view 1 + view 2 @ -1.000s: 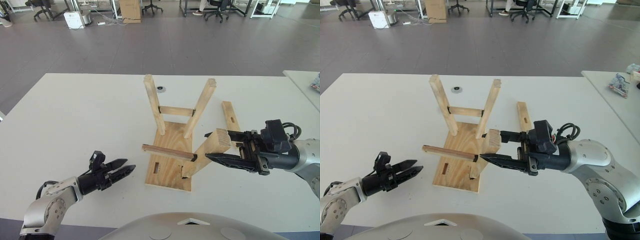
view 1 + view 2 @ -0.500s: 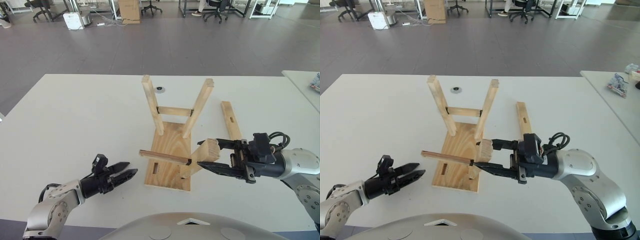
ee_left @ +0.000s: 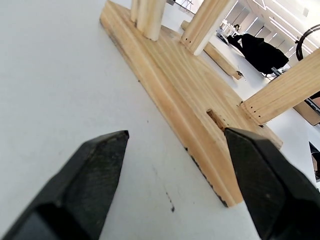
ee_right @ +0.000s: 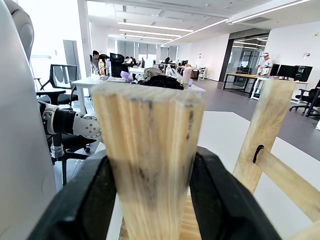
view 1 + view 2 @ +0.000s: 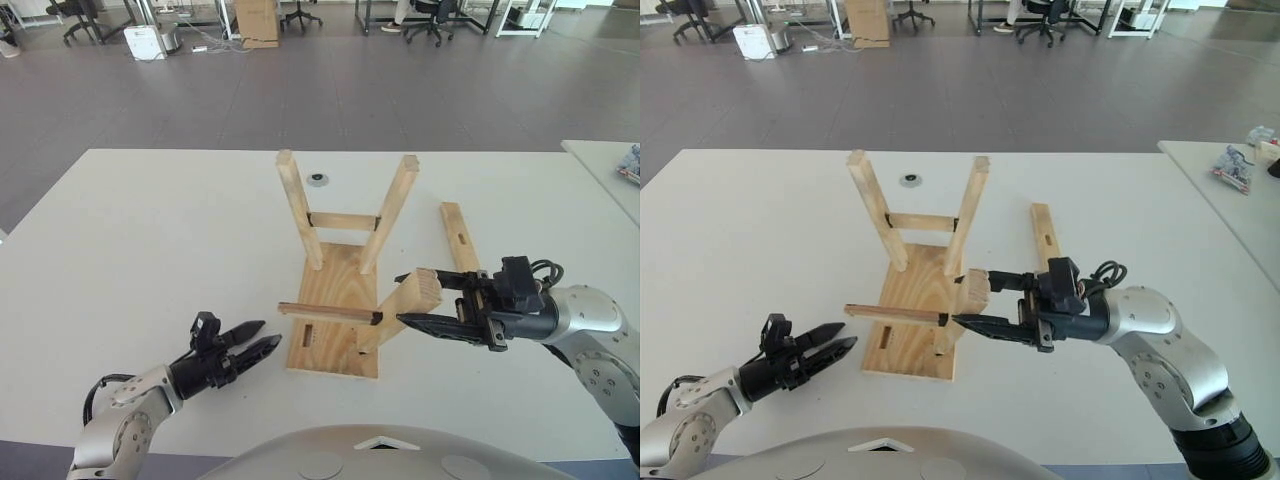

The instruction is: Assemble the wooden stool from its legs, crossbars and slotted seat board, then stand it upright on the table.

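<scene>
The third leg (image 5: 405, 310) is tilted over the near right corner of the slotted seat board (image 5: 330, 290). Its lower end is at the board, though I cannot tell whether it sits in a slot, and its upper end is pinched between the fingers of the right gripper (image 5: 402, 298). A thin crossbar (image 5: 328, 313) sticks out sideways from this leg over the board, its far end free. The wood looks stiff, light and dry, so a firm squeeze near the leg's end should hold. The slim crossbar and its joint are probably the weak points, better steered than gripped hard. The board lies flat on the white table (image 5: 150, 230), and at its far end two upright legs (image 5: 298, 210) are joined by another crossbar (image 5: 344, 221). A fourth leg (image 5: 459, 236) lies loose just right of the board. The left gripper (image 5: 268, 333) hangs low near the board's near left corner, fingers spread and holding nothing.
</scene>
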Action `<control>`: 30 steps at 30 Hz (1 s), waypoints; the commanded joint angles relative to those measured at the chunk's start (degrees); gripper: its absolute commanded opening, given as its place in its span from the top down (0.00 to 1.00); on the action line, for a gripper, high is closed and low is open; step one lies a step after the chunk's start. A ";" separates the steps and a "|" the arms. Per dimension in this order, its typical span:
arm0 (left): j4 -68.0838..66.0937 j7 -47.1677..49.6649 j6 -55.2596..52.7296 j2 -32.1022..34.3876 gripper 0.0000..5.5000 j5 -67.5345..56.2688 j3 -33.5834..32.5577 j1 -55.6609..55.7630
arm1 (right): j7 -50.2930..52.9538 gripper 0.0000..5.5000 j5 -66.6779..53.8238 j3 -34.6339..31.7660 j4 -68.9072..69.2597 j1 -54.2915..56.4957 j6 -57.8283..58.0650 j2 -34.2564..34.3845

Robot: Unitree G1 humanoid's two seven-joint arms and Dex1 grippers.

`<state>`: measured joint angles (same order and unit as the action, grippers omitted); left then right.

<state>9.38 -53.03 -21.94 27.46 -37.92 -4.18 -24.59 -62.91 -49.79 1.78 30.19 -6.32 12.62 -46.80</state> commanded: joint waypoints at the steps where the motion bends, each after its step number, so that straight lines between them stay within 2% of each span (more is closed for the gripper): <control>1: -5.68 1.73 1.14 -1.30 0.35 4.94 2.46 -2.06 | 2.83 0.63 12.09 8.67 -8.14 -4.30 11.22 -5.61; 6: -10.03 0.85 4.64 -1.94 0.35 5.63 3.22 -1.19 | 5.96 0.63 9.44 6.51 -11.03 -1.60 12.58 -5.17; 7: -11.29 0.53 5.53 -2.00 0.35 5.81 3.33 -0.89 | 6.16 0.56 9.53 6.07 -12.11 -0.77 12.34 -5.13; 15: -17.40 -1.18 10.45 -2.34 0.35 6.87 4.25 0.64 | 5.29 0.32 15.87 1.60 -18.34 2.51 8.36 -2.91; 18: -20.96 -1.90 12.56 -2.66 0.35 7.50 4.14 1.50 | 16.15 0.31 22.73 -1.35 -23.83 5.25 7.09 0.62; 20: -22.73 -1.82 13.51 -2.71 0.35 8.31 4.55 2.11 | 27.02 0.31 26.72 -3.58 -27.31 7.36 8.52 5.04; 24: -24.69 -1.67 14.51 -2.69 0.35 8.72 4.78 3.51 | 39.68 0.31 30.54 -5.75 -30.59 10.69 13.89 10.91; 30: -26.15 -2.08 14.93 -2.76 0.35 8.46 4.79 4.89 | 49.33 0.31 35.69 -4.75 -32.58 9.77 20.41 16.69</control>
<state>-7.95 -58.23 -3.00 24.84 -35.51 -1.46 -15.87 -15.75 -15.49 -3.45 -1.48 3.74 30.63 -32.04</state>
